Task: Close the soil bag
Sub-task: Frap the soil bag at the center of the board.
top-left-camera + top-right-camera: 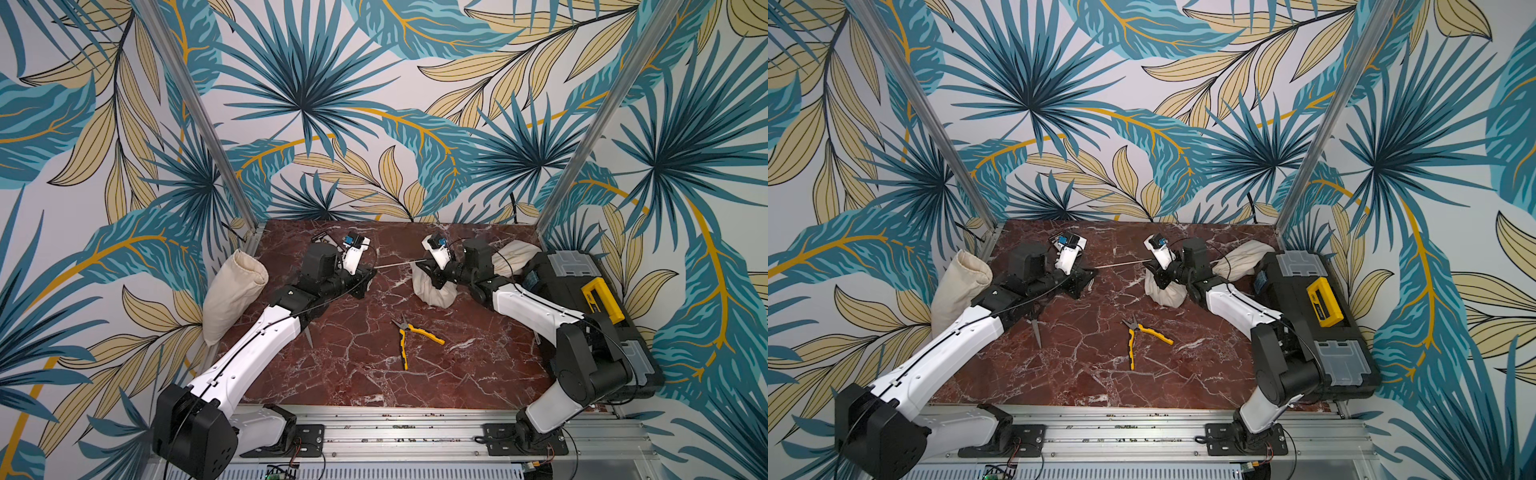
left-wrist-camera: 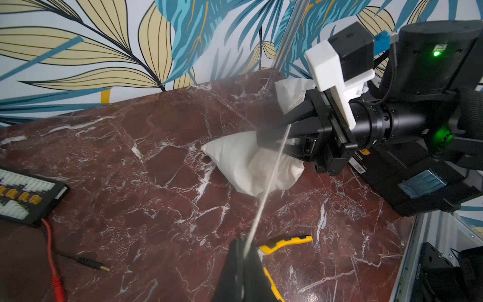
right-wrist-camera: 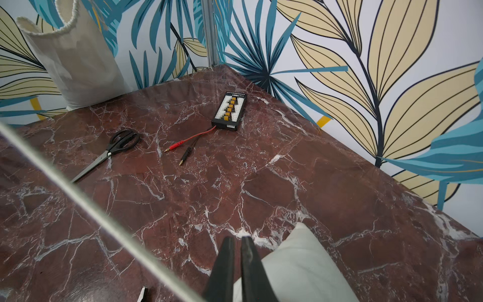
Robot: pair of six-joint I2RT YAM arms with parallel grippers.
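Red marble table under leafy wallpaper carries the soil bag, right of centre toward the far edge. Its mouth is hidden behind the right gripper, whose jaws stand almost together with nothing visible between the tips. A taut drawstring, blurred in both wrist views, runs left to the left gripper, which is pinched tight on it. Scissors lie mostly covered by the left arm.

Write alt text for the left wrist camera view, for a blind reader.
The left end effector is shut on a taut drawstring running to a white soil bag on a red marble table, with the right end effector at the bag's top. Yellow pliers lie nearby.
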